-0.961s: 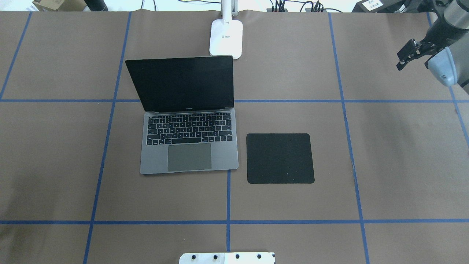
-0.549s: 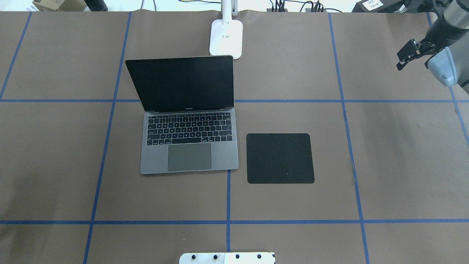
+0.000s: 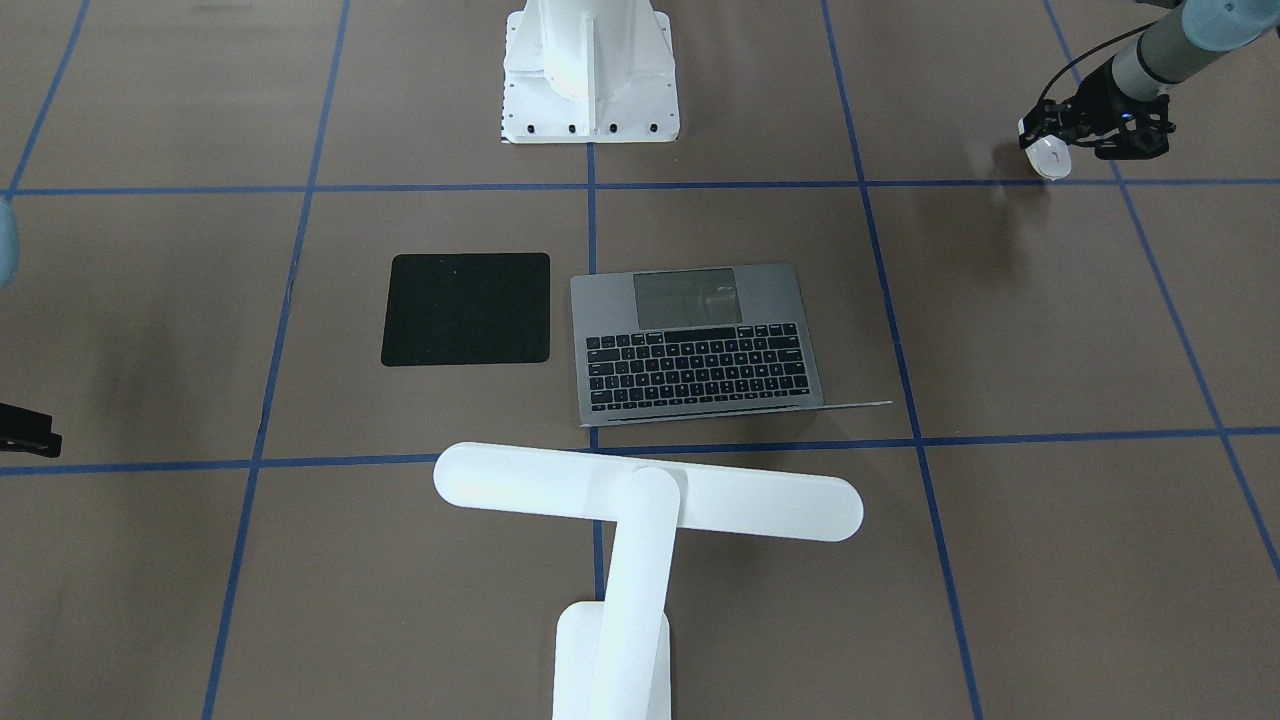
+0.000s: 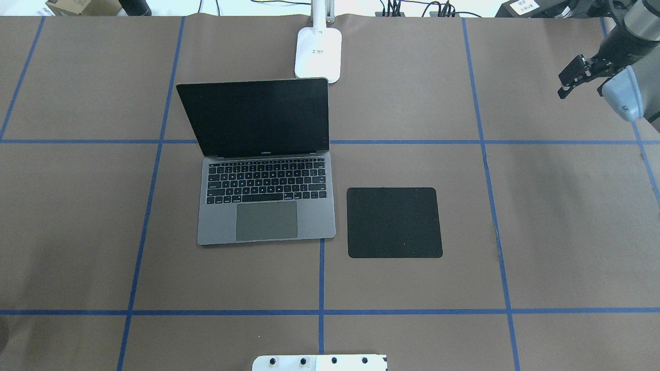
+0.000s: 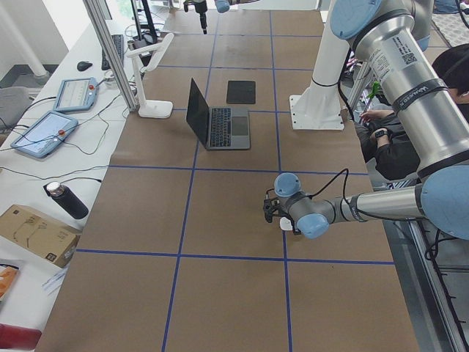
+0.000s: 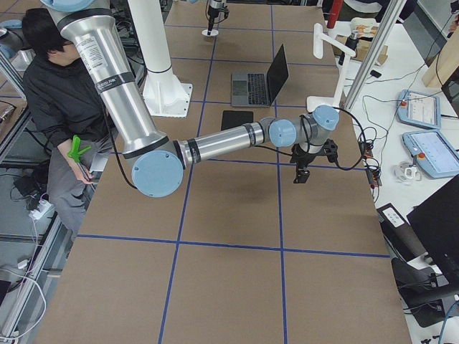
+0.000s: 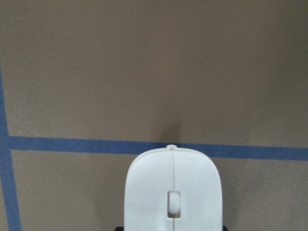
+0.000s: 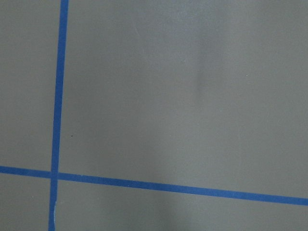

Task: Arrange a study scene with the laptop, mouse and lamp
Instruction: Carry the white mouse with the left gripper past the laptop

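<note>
While the left gripper [image 3: 1050,150] clasps the mouse [image 7: 173,195], the right gripper [image 6: 300,176] is wide open.

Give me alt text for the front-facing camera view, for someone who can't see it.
An open grey laptop sits mid-table, with a black square mat beside it on the view's left and a white T-shaped lamp in the foreground. At top right, the robot's left gripper is at a small white mouse.
</note>
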